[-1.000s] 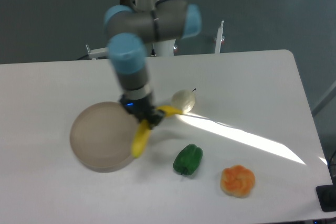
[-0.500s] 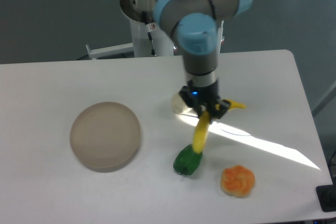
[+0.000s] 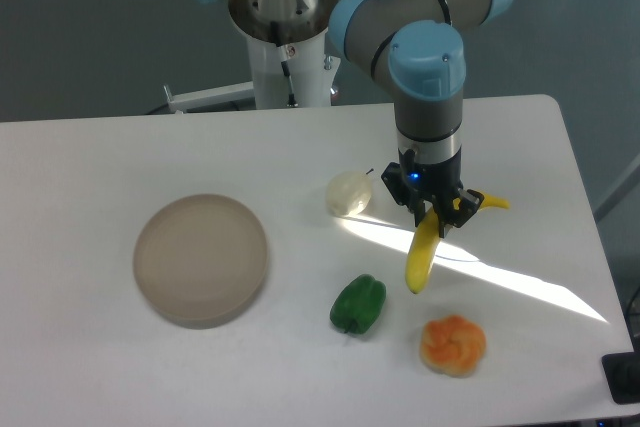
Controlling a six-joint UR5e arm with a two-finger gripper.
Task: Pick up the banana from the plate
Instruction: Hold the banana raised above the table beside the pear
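Note:
My gripper (image 3: 437, 213) is shut on the bright yellow banana (image 3: 422, 255) and holds it above the table, right of centre. The banana hangs down and to the left from the fingers, with a short end sticking out to the right. The round beige-tan plate (image 3: 201, 260) lies bare on the left of the table, well apart from the gripper.
A pale whitish round fruit (image 3: 348, 193) lies just left of the gripper. A green pepper (image 3: 359, 304) lies below and left of the banana. An orange ruffled item (image 3: 452, 344) lies under the banana's lower tip, near the front edge.
The gripper has carried the banana from the plate's right rim rightward across the table, past the pale fruit and the green pepper. The plate has stayed in place.

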